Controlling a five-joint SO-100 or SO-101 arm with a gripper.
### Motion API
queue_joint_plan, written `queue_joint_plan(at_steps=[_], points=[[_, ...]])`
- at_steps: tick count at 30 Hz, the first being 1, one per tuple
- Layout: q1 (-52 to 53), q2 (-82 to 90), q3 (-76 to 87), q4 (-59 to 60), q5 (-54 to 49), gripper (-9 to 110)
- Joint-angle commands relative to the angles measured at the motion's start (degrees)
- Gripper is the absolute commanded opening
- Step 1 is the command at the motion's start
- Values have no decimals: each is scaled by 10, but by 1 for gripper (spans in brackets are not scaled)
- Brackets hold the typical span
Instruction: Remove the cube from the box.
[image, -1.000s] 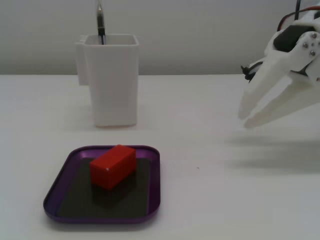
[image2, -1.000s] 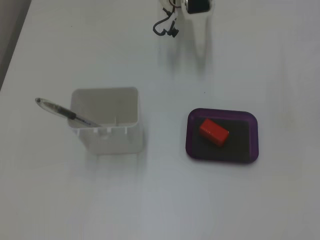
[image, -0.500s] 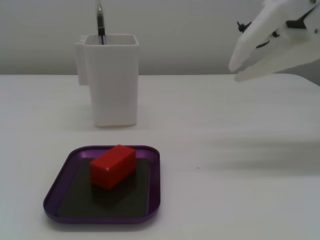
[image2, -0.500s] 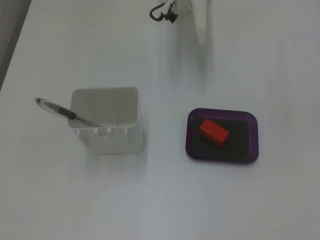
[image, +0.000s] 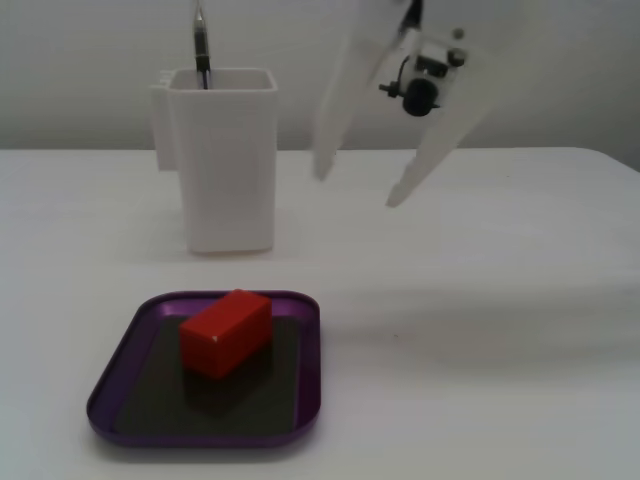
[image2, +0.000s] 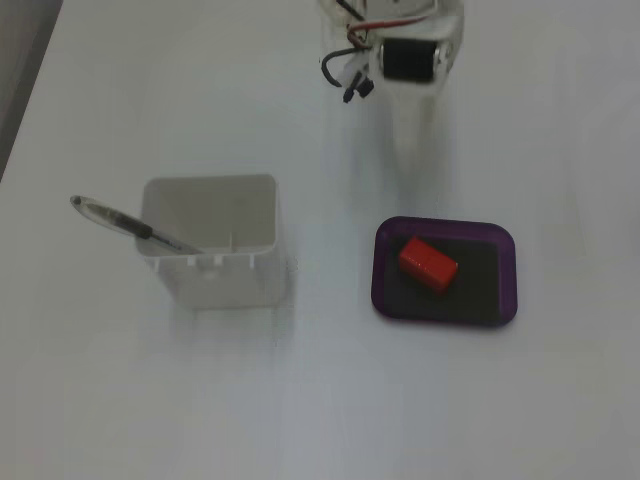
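Moving in from the right side, my gripper (image: 355, 190) came closer to the box (image: 118, 372) and hung high in the air behind it. My two fingers were spread wide and held nothing. The cube (image: 226, 331) lay flat inside the box, near its back left part in that same fixed view. I thought the cube was light and hard, maybe a bit smooth. I should pinch it across its two long sides. A white cup (image: 222, 158) with a pen (image: 200, 40) stood well behind.
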Motion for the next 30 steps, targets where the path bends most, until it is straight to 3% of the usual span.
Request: queue_joint_plan(at_steps=[1, 16, 30], points=[[-1, -68, -91, 5, 19, 17], [-70, -240, -275, -1, 31, 18], [-15, -381, -374, -2, 26, 18]])
